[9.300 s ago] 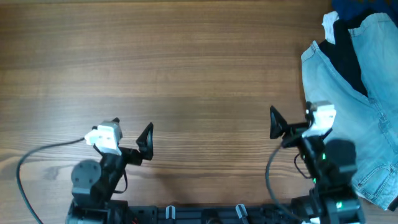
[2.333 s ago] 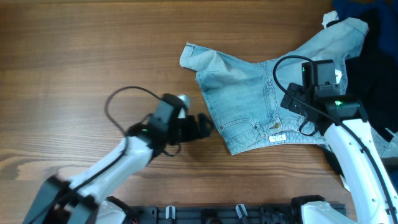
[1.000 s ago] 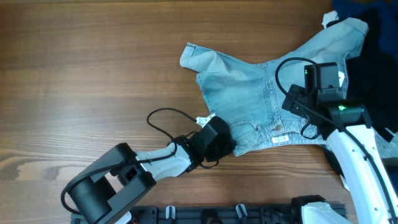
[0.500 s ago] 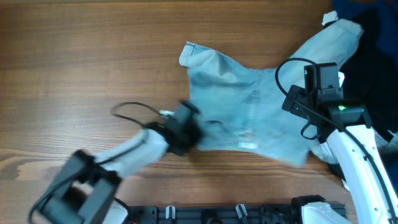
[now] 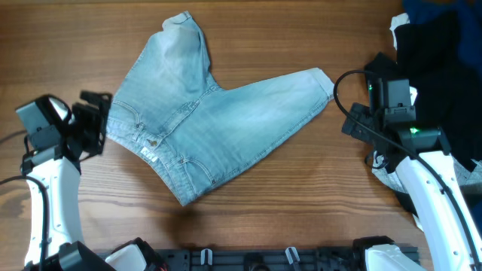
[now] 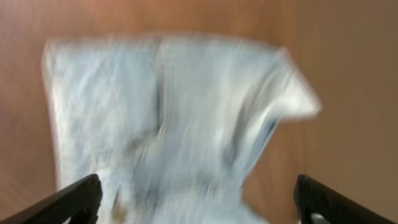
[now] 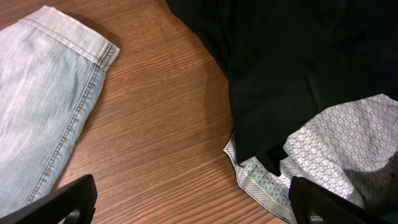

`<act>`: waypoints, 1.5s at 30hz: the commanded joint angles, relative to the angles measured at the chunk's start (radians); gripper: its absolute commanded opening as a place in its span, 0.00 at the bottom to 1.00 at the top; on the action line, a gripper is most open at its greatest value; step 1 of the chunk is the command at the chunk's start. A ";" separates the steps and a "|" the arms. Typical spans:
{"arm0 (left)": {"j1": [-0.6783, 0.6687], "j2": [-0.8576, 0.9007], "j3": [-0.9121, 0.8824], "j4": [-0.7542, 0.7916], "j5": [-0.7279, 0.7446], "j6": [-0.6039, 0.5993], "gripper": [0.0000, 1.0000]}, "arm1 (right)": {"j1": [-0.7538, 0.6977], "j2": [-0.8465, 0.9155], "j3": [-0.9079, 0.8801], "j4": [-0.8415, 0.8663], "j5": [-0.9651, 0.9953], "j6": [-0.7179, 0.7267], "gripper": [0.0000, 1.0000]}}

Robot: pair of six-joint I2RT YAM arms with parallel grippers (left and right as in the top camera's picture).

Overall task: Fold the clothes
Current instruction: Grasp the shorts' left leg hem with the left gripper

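Left gripper [image 5: 102, 122] stands wide open with nothing in it, just beside the waistband of the one pair of jeans [image 5: 203, 120], which lies spread left of centre on the counter [image 5: 301, 45]. Right gripper [image 7: 193, 186] is also wide open and holds nothing, near one black garment [image 7: 298, 68] and one patterned pale cloth [image 7: 329, 155].

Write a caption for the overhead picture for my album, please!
Pale blue jeans lie spread out, unfolded, on the wooden table.

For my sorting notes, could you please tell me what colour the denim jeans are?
Pale, faded light blue; the denim jeans show best overhead.
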 commanded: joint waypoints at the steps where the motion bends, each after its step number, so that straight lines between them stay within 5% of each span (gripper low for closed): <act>1: -0.014 0.001 -0.015 -0.149 0.135 0.144 1.00 | -0.004 -0.017 0.013 0.005 -0.026 0.012 1.00; 9: -0.212 0.021 -0.045 -0.377 -0.016 0.209 1.00 | -0.004 -0.008 0.012 0.041 -0.162 -0.112 1.00; 19: -0.477 0.040 -0.241 -0.358 -0.017 0.069 1.00 | -0.004 0.019 0.012 0.041 -0.162 -0.112 1.00; 26: -0.520 0.040 -0.320 -0.259 -0.043 0.018 1.00 | -0.004 0.023 0.012 0.041 -0.162 -0.112 1.00; 29: -0.520 0.040 -0.324 -0.215 -0.034 0.017 0.70 | -0.004 0.023 0.012 0.040 -0.161 -0.112 1.00; 39: -0.520 0.040 -0.324 -0.249 -0.009 -0.001 0.48 | -0.004 0.023 0.012 0.040 -0.162 -0.112 1.00; 45: -0.520 0.040 -0.324 -0.249 -0.022 -0.001 0.18 | -0.004 0.023 0.012 0.037 -0.162 -0.112 1.00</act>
